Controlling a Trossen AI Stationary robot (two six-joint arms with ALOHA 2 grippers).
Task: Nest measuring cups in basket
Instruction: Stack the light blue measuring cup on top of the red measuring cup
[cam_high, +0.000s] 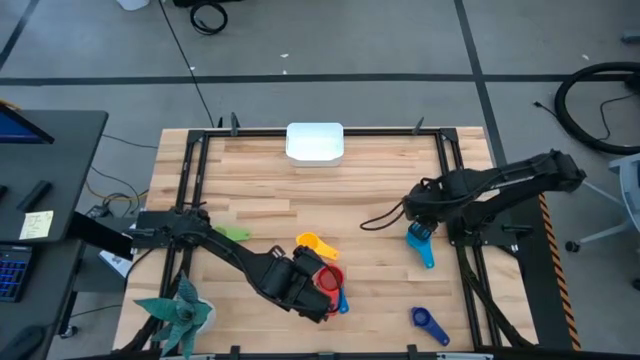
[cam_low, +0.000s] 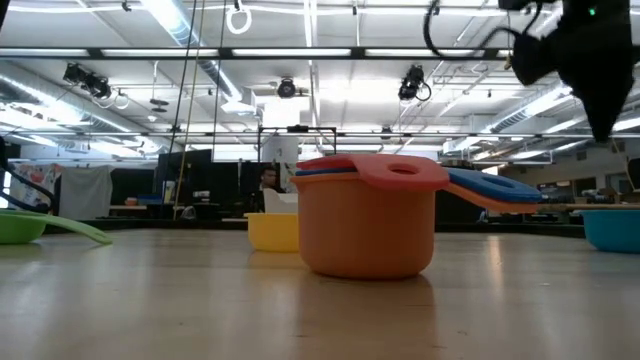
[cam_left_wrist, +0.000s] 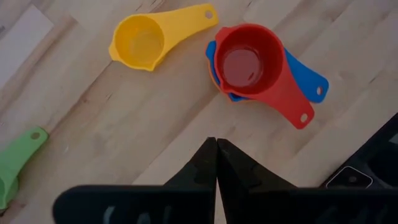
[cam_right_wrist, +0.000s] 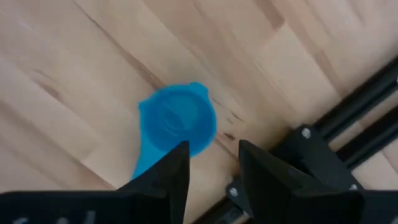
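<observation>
A red cup (cam_left_wrist: 249, 59) sits nested on a dark blue and an orange cup (cam_low: 368, 225), upright on the table near the front middle (cam_high: 329, 279). A yellow cup (cam_left_wrist: 142, 41) stands just beyond the stack, and a green cup (cam_high: 235, 233) lies to its left. My left gripper (cam_left_wrist: 216, 149) is shut and empty, just left of the stack. A light blue cup (cam_right_wrist: 177, 121) stands on the table at the right. My right gripper (cam_right_wrist: 213, 158) is open above it, apart from it. Another dark blue cup (cam_high: 430, 323) lies at the front right. The white basket (cam_high: 315, 141) stands at the far middle edge.
A black metal frame (cam_high: 460, 180) runs around the tabletop, close to my right gripper. A green plant-like object (cam_high: 180, 312) stands at the front left corner. Bare wood lies between the cups and the basket.
</observation>
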